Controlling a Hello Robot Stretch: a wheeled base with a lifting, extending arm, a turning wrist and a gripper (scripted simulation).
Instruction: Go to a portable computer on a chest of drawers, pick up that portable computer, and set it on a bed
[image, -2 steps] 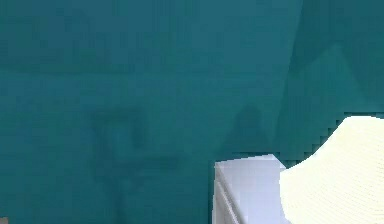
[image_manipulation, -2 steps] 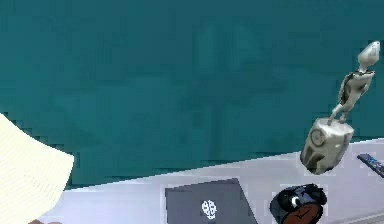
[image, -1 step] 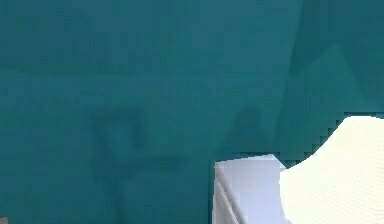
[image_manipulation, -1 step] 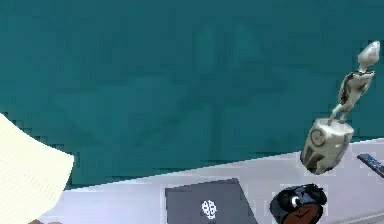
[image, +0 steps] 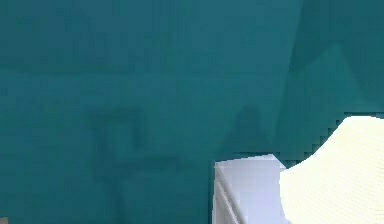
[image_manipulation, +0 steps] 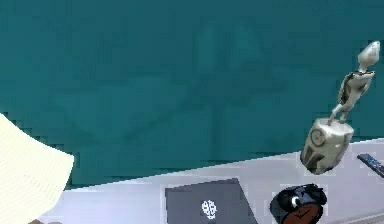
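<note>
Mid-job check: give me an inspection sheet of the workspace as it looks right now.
surface: pale chest top, against the teal wall.
job's things: dark portable computer lying flat on the chest top.
clutter: cream lampshade; silver statue standing right of the computer; black round thing beside the computer; small dark thing at the arm side view's right edge.
hand: nothing seen.
cables: nothing seen.
surroundings: teal wall; pale furniture corner in the forward view.

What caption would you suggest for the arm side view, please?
Dark grey flat laptop and silver statue on a pale top, teal wall behind.
</note>
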